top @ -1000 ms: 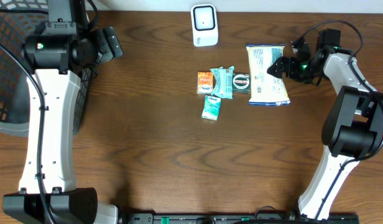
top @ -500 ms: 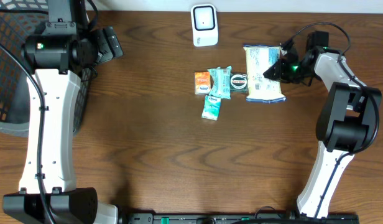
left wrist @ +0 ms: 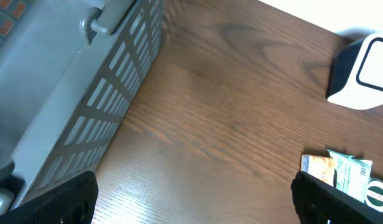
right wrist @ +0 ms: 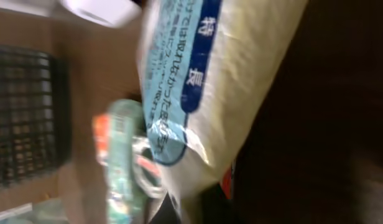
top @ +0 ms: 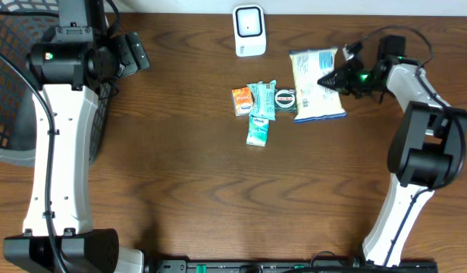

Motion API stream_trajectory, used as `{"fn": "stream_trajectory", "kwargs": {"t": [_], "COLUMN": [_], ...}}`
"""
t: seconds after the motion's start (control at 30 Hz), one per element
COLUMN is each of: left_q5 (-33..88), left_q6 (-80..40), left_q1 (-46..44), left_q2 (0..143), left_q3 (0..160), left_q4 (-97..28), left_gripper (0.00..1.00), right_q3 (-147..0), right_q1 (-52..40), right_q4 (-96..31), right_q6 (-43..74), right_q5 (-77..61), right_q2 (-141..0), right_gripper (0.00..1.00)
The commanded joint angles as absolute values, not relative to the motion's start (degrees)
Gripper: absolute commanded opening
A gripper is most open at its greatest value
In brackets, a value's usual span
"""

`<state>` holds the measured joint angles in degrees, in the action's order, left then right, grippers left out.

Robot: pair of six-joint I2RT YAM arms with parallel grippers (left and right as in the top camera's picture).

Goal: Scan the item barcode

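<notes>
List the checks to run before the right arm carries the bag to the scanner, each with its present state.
1. Right gripper shut on bag: ok.
2. Bag lifted off table: cannot tell.
3. Barcode facing scanner: cannot tell.
4. Way to scanner free: ok.
5. Round item apart from bag: not ok, it sits against the bag's edge.
6. Left gripper open, far off: ok.

Glossy plastic bag [top: 309, 98], grained wooden table [top: 218, 189]
</notes>
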<state>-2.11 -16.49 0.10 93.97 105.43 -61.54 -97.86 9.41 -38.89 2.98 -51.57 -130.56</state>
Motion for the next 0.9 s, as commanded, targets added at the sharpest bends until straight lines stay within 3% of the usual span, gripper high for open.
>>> {"fn": "stream_trajectory", "kwargs": {"t": [0.0, 0.27, 0.57, 0.73, 0.87], "left_q5": [-3.05, -3.05, -3.05, -3.05, -3.05], "left_q6": [-16.6, -16.6, -16.6, -16.6, -16.6], "left_q1": [0.03, 0.03, 0.05, 0.05, 0.03], "left_q2": [94.0, 94.0, 94.0, 94.0, 94.0], "left_q3": [105.6, 105.6, 105.6, 105.6, 105.6], "left_q4": [-61.67, -61.67, -61.67, -61.67, -61.67], "left_gripper": [0.98, 0.98, 0.98, 0.98, 0.98], "right_q3": [-98.67, -98.67, -98.65, -98.65, -98.1], "right_q1": [9.02, 6.79, 4.64, 3.97, 3.95], "right_q4": [-37.41, -34.63, -25.04, -24.18, -27.4], "right_q6": [4.93, 6.31, 21.39, 22.94, 17.74], "right_q5": [-59.09, -62.3, -77.3, -76.07, -66.52], "right_q2": [-120.44, -110.87, -110.26, -110.26, -110.26], "right_gripper": [0.01, 0.01, 0.01, 0.01, 0.01]}}
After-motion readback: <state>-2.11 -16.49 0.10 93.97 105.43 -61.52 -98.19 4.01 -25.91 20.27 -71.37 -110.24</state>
